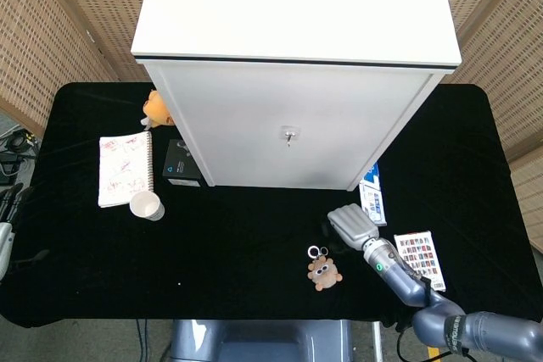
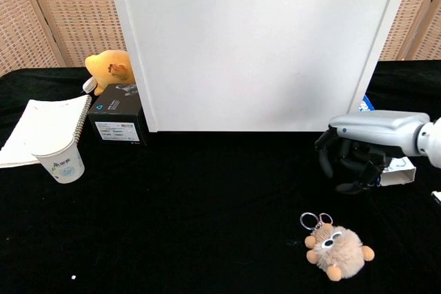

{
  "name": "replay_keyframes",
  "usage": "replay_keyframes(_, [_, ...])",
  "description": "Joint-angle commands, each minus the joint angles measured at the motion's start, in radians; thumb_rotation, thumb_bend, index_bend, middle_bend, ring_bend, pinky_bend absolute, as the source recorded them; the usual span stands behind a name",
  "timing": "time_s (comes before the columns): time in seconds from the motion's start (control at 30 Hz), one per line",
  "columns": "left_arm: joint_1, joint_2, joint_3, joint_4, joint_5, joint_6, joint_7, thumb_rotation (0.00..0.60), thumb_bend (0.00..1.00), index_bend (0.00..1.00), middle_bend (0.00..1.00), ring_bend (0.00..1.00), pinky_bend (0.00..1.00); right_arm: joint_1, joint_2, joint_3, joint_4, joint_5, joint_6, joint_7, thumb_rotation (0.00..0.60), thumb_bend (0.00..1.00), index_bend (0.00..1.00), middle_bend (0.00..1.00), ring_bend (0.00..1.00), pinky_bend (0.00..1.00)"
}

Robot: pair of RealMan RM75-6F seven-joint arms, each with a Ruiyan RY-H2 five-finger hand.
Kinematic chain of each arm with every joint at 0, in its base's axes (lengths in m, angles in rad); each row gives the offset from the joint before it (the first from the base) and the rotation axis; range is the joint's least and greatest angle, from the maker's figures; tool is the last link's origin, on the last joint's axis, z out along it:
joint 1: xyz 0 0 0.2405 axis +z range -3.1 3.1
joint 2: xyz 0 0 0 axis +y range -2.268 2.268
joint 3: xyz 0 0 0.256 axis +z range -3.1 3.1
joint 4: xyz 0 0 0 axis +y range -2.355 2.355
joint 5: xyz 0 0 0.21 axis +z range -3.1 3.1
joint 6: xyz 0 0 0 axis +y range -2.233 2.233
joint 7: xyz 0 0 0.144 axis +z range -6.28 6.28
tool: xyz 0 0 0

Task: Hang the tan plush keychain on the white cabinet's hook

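Chest view: our right hand point(image 2: 358, 160) hovers low, empty, fingers curled downward, just behind the keychain point(image 2: 335, 249) at lower right; grabbing and hanging remain

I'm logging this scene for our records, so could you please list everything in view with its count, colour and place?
cabinet: one, white, at the table's back centre.
hook: one, silver, on the cabinet's front.
plush keychain: one, tan with a metal ring, lying front right.
paper cup: one, white, front left.
notebook: one, white, spiral-bound, left.
black box: one, by the cabinet's left corner.
orange plush toy: one, behind the black box.
blue-and-white box: one, by the cabinet's right corner.
printed card: one, white, far right.
table: one, black cloth.
right hand: grey with dark fingers, just behind the keychain, holding nothing.
left hand: barely visible at left edge.
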Motion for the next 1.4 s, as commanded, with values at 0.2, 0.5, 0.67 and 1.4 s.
replay_keyframes(0.2, [-0.004,0.0,0.001,0.002,-0.005,-0.006,0.001,0.6,0.0,0.0,0.0,0.0,0.0,0.073,-0.119,-0.013,0.075,0.178,0.008,-0.177,0.6,0.5,0.57,0.91,0.89,1.0])
replay_keyframes(0.5, [-0.006,-0.004,0.003,0.0,-0.011,-0.01,0.011,0.6,0.0,0.0,0.0,0.0,0.0,0.093,-0.163,-0.047,0.096,0.219,0.019,-0.222,0.6,0.53,0.56,0.91,0.89,1.0])
replay_keyframes(0.67, [-0.007,-0.006,0.005,-0.001,-0.012,-0.01,0.017,0.6,0.0,0.0,0.0,0.0,0.0,0.101,-0.175,-0.056,0.102,0.239,0.021,-0.234,0.6,0.53,0.56,0.91,0.89,1.0])
replay_keyframes(1.4, [-0.011,-0.008,0.007,-0.001,-0.023,-0.017,0.023,0.6,0.0,0.0,0.0,0.0,0.0,0.126,-0.25,-0.086,0.156,0.274,0.044,-0.289,0.6,0.53,0.56,0.91,0.89,1.0])
